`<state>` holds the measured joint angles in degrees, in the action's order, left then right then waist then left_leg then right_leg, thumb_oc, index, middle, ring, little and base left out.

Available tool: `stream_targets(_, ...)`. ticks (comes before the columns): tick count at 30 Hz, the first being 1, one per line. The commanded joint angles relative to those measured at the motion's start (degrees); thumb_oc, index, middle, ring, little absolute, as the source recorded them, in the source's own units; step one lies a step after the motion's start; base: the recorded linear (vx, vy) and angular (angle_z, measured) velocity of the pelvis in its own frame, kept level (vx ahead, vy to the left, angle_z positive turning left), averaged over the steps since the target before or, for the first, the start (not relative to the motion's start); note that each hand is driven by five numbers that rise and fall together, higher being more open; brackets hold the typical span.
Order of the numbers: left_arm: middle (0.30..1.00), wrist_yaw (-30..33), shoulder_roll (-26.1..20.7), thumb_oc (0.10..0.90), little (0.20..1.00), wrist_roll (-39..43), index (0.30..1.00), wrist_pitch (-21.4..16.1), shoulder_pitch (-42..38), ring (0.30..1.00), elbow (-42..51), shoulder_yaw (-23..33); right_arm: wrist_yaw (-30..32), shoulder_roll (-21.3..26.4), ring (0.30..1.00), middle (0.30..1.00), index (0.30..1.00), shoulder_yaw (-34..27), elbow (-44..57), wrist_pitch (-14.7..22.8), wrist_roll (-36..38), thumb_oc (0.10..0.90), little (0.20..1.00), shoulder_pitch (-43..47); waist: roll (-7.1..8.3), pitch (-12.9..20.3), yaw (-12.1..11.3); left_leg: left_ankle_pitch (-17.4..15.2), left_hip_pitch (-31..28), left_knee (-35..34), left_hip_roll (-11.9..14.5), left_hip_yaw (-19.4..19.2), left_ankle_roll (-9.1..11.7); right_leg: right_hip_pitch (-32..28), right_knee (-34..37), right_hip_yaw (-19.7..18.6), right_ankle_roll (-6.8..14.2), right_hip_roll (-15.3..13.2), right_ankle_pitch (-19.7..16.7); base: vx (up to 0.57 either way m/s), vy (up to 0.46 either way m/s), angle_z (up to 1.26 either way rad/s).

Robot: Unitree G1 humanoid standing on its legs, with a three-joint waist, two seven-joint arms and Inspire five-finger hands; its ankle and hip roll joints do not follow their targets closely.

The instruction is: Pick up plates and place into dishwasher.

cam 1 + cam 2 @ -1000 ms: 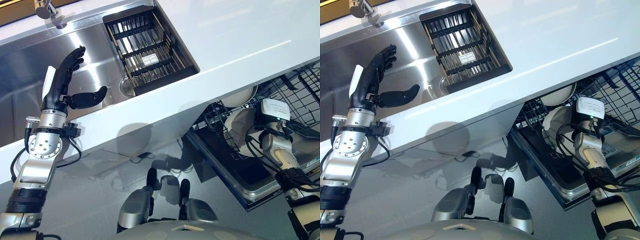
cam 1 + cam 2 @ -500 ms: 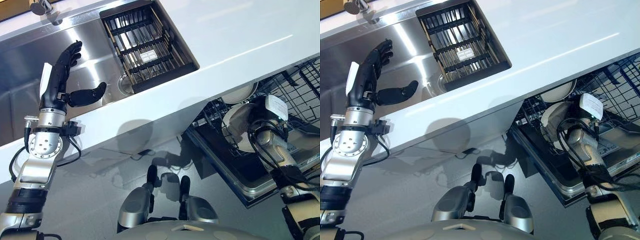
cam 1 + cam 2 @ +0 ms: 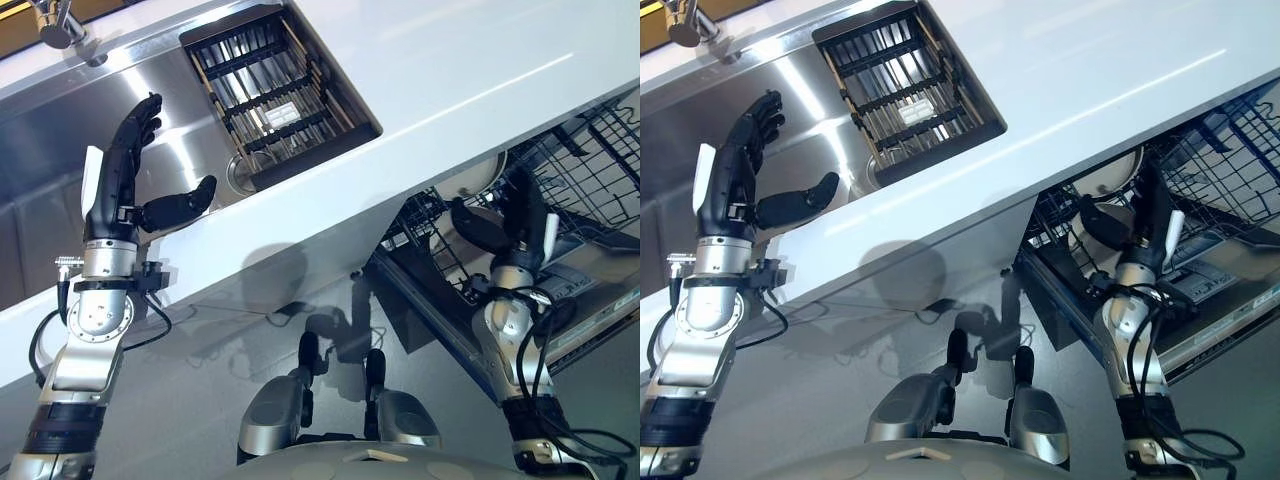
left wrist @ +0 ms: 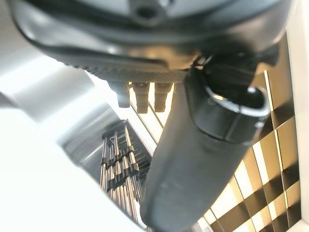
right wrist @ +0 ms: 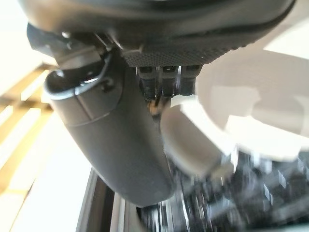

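White plates (image 3: pixel 486 180) stand in the dishwasher's lower rack (image 3: pixel 430 235), just under the counter edge. My right hand (image 3: pixel 516 232) is held up in front of them, open, fingers straight and thumb spread, holding nothing. The right wrist view shows the plates (image 5: pixel 251 92) close beyond that hand's thumb (image 5: pixel 116 135). My left hand (image 3: pixel 120 190) is raised over the steel sink (image 3: pixel 50 150), open and empty.
A dark slatted drain basket (image 3: pixel 270 90) sits in the sink's right end, with the faucet (image 3: pixel 55 22) at the far left. The white countertop (image 3: pixel 450 60) overhangs the dishwasher. A wire upper rack (image 3: pixel 590 150) juts out at right above the open door (image 3: pixel 600 320).
My right hand has let go of the plate in the rack, drawn back and turned upright with fingers straight. The left hand barely moved. The camera has shifted.
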<state>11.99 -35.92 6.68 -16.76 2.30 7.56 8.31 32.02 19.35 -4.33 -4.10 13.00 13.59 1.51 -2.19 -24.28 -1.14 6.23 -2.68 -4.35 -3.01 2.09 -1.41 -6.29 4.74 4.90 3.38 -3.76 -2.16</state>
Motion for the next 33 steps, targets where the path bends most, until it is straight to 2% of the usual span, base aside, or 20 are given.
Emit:
stream_targets(1,0.9,1.2,1.7,0.8,0.9,-1.8,0.9,-3.9,2.7,0.9,0.1,3.1,4.5,2.8,0.9,0.9,0.9,-4.5,6.9,9.4,-0.1,0.8,0.9,-1.2,-0.72,4.7,2.0,-10.1,-0.7,5.5,-3.3,-2.8,-3.7,6.5,-12.1,0.4,0.4,4.4,6.9,0.0,-0.021,-0.13)
stream_targets(3,0.9,1.0,1.5,0.8,0.9,-1.6,0.9,-4.1,2.7,0.9,-0.5,3.3,8.9,2.9,0.9,0.9,0.9,-5.8,7.3,12.8,-2.6,0.8,0.9,-1.5,-0.65,4.9,2.3,-10.2,-0.8,5.4,-3.3,-3.0,-3.7,6.4,-11.9,0.3,0.4,4.5,7.0,0.0,-0.023,-0.07)
stream_targets(5,0.9,1.1,1.5,0.8,0.9,-1.6,0.9,-4.0,2.3,0.9,-1.1,3.1,15.8,3.1,0.9,0.9,0.9,-7.1,7.8,15.0,-8.3,0.8,0.9,-1.5,-0.73,5.2,2.4,-10.2,-0.8,5.3,-3.3,-3.1,-3.6,6.3,-11.8,0.1,0.4,4.6,7.0,0.0,-0.025,-0.11)
stream_targets(8,0.9,1.4,1.5,0.8,0.9,-2.0,0.9,-3.7,1.6,0.9,-2.0,2.6,23.9,4.1,0.9,0.9,0.9,-8.6,7.5,16.3,-14.2,0.8,0.9,-1.0,-0.98,5.5,2.6,-10.3,-1.0,5.2,-3.3,-2.9,-3.6,6.1,-11.7,0.0,0.3,4.8,7.2,0.0,-0.014,-0.05)
stream_targets(10,0.9,1.1,1.4,0.8,0.9,-1.8,0.9,-3.9,1.6,0.9,-2.5,2.8,25.9,4.8,0.9,0.9,0.9,-10.0,7.2,17.3,-13.9,0.8,0.9,-1.2,-1.12,5.6,2.7,-10.3,-1.0,5.2,-3.3,-2.9,-3.4,6.0,-11.7,0.0,0.3,4.9,7.3,-0.01,-0.022,-0.04)
stream_targets(12,0.9,0.8,1.3,0.8,0.9,-1.3,0.9,-4.1,1.8,0.9,-3.0,3.4,24.2,4.7,0.9,0.9,0.9,-10.9,5.5,18.6,-9.2,0.8,0.9,-1.8,-1.22,5.7,2.8,-10.4,-0.9,5.3,-3.3,-2.9,-3.3,6.1,-11.8,0.0,0.3,4.9,7.5,-0.01,-0.014,-0.02)
stream_targets(13,0.9,0.6,1.3,0.8,0.9,-1.1,0.9,-4.4,2.0,0.9,-3.2,3.6,21.4,4.4,0.9,0.9,0.9,-11.3,4.2,19.6,-4.1,0.8,0.9,-2.1,-1.26,5.8,2.8,-10.5,-0.9,5.2,-3.3,-2.9,-3.2,6.1,-11.8,0.0,0.3,5.0,7.6,-0.02,-0.035,-0.04)
stream_targets(14,0.9,0.4,1.3,0.8,0.9,-0.8,0.9,-4.7,2.2,0.9,-3.4,4.0,16.0,3.5,0.9,0.9,0.9,-11.7,2.5,20.6,3.2,0.8,0.9,-2.5,-1.34,5.8,2.9,-10.5,-0.9,5.2,-3.2,-2.9,-3.2,6.1,-11.7,0.1,0.3,5.0,7.6,-0.02,-0.034,-0.06)
stream_targets(18,0.9,0.0,0.9,0.8,0.9,-0.2,0.9,-4.7,2.4,0.9,-3.5,4.3,5.2,1.9,0.9,0.9,0.9,-12.3,-2.1,22.6,15.5,0.8,0.9,-2.7,-1.35,5.8,2.9,-10.5,-0.7,5.4,-3.1,-3.0,-3.0,5.9,-11.5,0.3,0.0,4.9,7.8,-0.01,-0.042,-0.03)
stream_targets(20,0.9,0.1,0.4,0.8,0.9,-0.4,0.9,-5.1,1.4,0.9,-4.7,3.5,2.5,1.7,0.9,0.9,0.9,-11.9,-5.0,20.2,18.8,0.8,0.9,-1.9,-1.35,5.7,2.8,-10.5,-0.5,5.6,-3.1,-3.0,-2.9,5.9,-11.6,0.3,0.0,4.9,7.8,0.0,-0.056,-0.01)
stream_targets(25,0.9,0.7,-1.5,0.8,0.9,-0.6,0.9,-3.4,-2.0,0.9,-5.3,1.5,-4.5,4.4,0.9,0.9,0.9,-10.1,-11.2,14.7,22.8,0.8,0.9,1.3,-1.31,5.2,2.4,-10.4,-0.2,6.1,-2.9,-2.9,-2.7,5.9,-11.9,1.0,-0.2,4.7,8.0,0.01,-0.073,-0.02)
stream_targets(28,0.9,1.6,-3.5,0.8,0.9,-0.4,0.9,-2.7,-5.4,0.9,-6.5,-0.8,-2.7,9.1,0.9,0.9,0.9,-8.9,-18.0,14.3,20.8,0.8,0.9,6.1,-1.55,4.3,1.5,-10.8,0.8,7.9,-2.8,-2.8,-2.4,6.2,-13.2,2.1,-0.5,4.2,8.6,0.03,-0.114,0.0)
stream_targets(31,0.9,2.8,-5.3,0.8,0.9,-0.8,0.9,-2.0,-8.3,0.9,-6.8,-2.7,-1.1,12.8,0.9,0.9,0.9,-8.0,-20.6,12.1,17.9,0.8,0.9,10.0,-1.88,2.9,0.7,-11.2,2.2,9.6,-2.7,-2.7,-2.2,6.9,-14.9,2.9,-0.9,3.8,9.3,0.01,-0.094,-0.01)
stream_targets(33,0.9,3.4,-6.9,0.8,0.9,-0.4,0.9,-1.8,-9.9,0.9,-7.0,-3.1,-1.1,15.0,0.9,0.9,0.9,-7.7,-22.5,10.6,20.3,0.8,0.9,12.2,-2.1,1.7,0.3,-11.3,3.3,10.6,-2.7,-2.7,-2.1,7.7,-16.1,3.3,-1.2,3.6,9.8,-0.01,-0.103,0.02)
